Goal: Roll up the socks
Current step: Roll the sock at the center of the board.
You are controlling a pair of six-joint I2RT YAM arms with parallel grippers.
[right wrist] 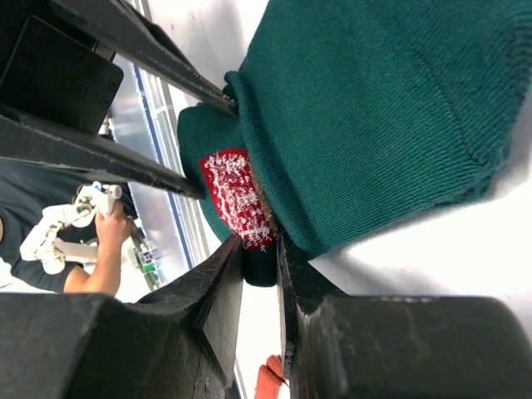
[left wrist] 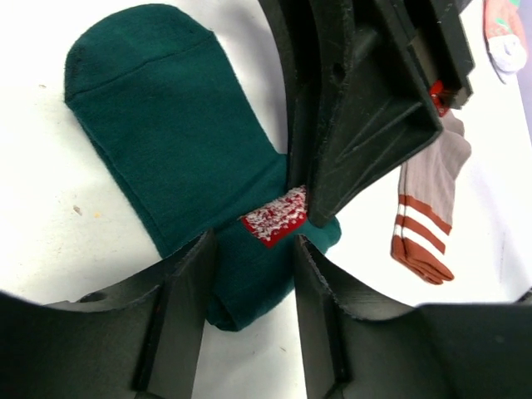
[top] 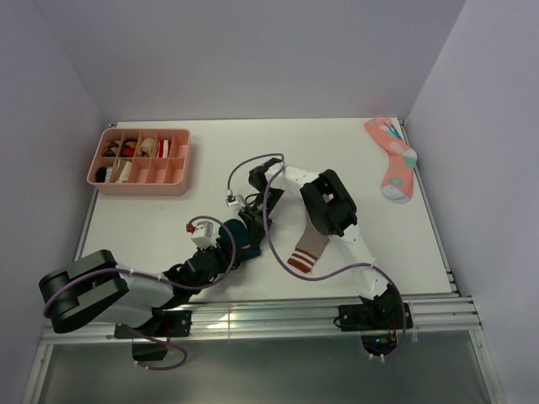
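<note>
The dark green knit sock [left wrist: 166, 141], flat on the white bench [top: 152, 219] just below centre of the top view, looks light, floppy and grippy, so it'll bend wherever you pinch and unroll if let go. Right gripper [right wrist: 259, 248] is nipped nearly closed on its cuff edge by the red-and-white patch [right wrist: 237, 195]; left gripper [left wrist: 253, 243] sits open astride the same end, which I reckon is the spot to grab.
</note>
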